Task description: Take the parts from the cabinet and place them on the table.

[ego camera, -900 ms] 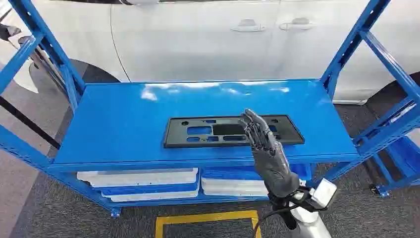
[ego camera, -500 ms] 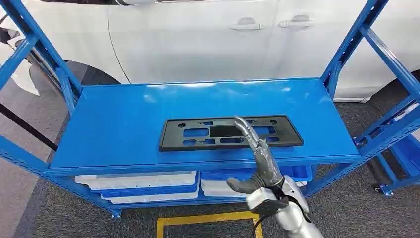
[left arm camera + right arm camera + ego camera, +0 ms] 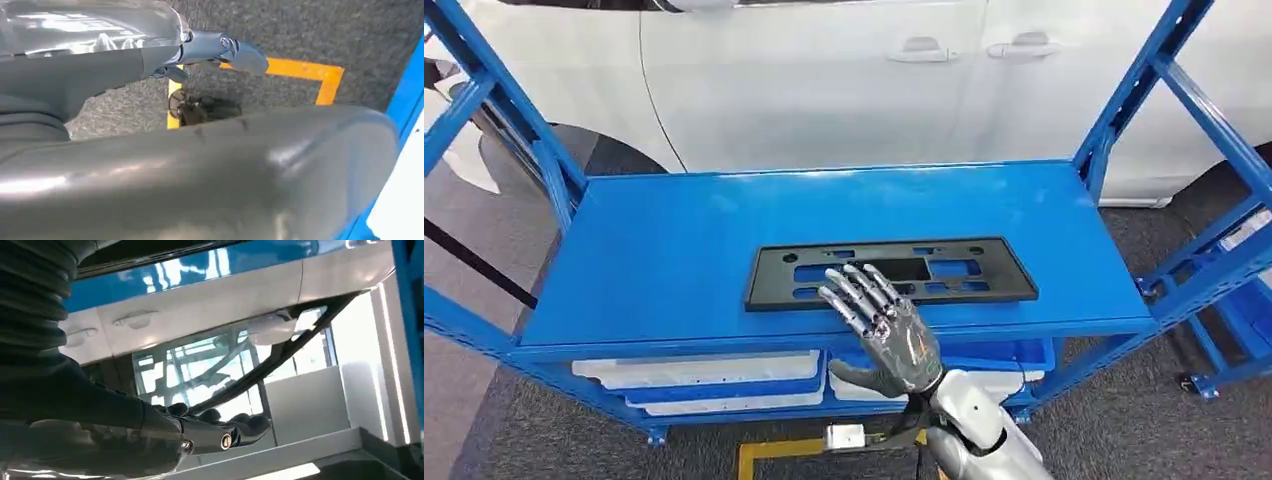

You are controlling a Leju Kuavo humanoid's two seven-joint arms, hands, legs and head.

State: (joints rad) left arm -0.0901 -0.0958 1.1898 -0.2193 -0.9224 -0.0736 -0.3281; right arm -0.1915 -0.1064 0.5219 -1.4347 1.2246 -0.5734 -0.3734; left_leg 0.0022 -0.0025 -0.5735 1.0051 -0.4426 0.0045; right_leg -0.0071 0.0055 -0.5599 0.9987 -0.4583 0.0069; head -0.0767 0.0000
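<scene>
Head view. I see the blue metal cabinet straight ahead, its glossy top shelf carrying one flat black rectangular plastic plate with cut-out slots. The plate lies flat toward the front edge of the shelf, a little right of centre. The right hand is raised in front of that edge, palm side down, fingers spread apart and holding nothing; their tips overlap the near edge of the plate, and I cannot tell whether they touch it. The silver forearm comes in from the bottom of the frame. On the lower shelf I note white trays stacked with blue ones. Behind the cabinet stands a white car. A yellow floor marking lies on the grey carpet below.

Left wrist view. The left hand hangs over the grey carpet and the yellow marking. One pale fingertip shows, the rest is cut off by the grey cover; I cannot tell whether the fingers are spread or curled.

Right wrist view. The right hand reaches out with dark fingers extended, nothing between them. Beyond them I see the white car body and window glass.
</scene>
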